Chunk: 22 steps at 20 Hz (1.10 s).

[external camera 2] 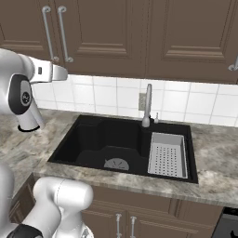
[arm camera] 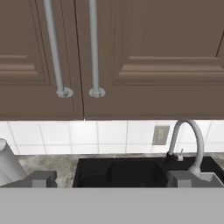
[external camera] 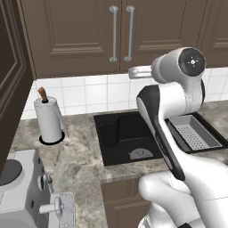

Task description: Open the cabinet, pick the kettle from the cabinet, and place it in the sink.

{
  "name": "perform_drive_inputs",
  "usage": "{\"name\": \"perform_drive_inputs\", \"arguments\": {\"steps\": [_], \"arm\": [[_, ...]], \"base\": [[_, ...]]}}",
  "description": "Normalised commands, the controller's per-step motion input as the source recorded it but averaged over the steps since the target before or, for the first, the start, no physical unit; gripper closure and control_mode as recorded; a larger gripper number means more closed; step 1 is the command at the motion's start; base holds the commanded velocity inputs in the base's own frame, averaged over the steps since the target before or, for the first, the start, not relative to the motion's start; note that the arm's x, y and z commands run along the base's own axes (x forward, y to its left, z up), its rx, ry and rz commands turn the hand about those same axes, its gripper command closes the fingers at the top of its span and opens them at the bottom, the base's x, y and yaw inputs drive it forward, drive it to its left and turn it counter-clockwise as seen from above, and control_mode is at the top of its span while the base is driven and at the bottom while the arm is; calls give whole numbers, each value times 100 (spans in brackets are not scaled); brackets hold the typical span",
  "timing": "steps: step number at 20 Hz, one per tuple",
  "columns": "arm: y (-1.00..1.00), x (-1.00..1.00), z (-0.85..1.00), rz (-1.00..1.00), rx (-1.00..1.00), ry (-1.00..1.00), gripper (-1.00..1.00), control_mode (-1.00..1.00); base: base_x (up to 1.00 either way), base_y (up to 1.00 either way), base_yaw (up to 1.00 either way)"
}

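- The closed cabinet [arm camera: 112, 57] is seen ahead of the released claw [arm camera: 109, 178]
- Its panelled brown doors carry silver bar handles [arm camera: 94, 48]
- The black rectangular sink [arm camera: 131, 173] lies below

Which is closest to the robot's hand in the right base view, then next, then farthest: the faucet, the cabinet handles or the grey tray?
1. cabinet handles, just above the gripper.
2. faucet, off to the right, behind the sink.
3. grey tray, lower right, in the sink's right end.
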Motion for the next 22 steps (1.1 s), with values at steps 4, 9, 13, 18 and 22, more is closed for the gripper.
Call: {"name": "perform_drive_inputs", "arguments": {"steps": [4,9,13,18,22], "arm": [[9,6,28,2,0,0,-100,-100],[3,9,25,3,0,0,-100,-100],[6,6,23,5,0,0,-100,-100],[2,9,16,4,0,0,-100,-100],[0,21,1,0,0,0,-100,-100]], "base": [[0,0,0],[0,0,0],[0,0,0],[0,0,0],[0,0,0]]}}
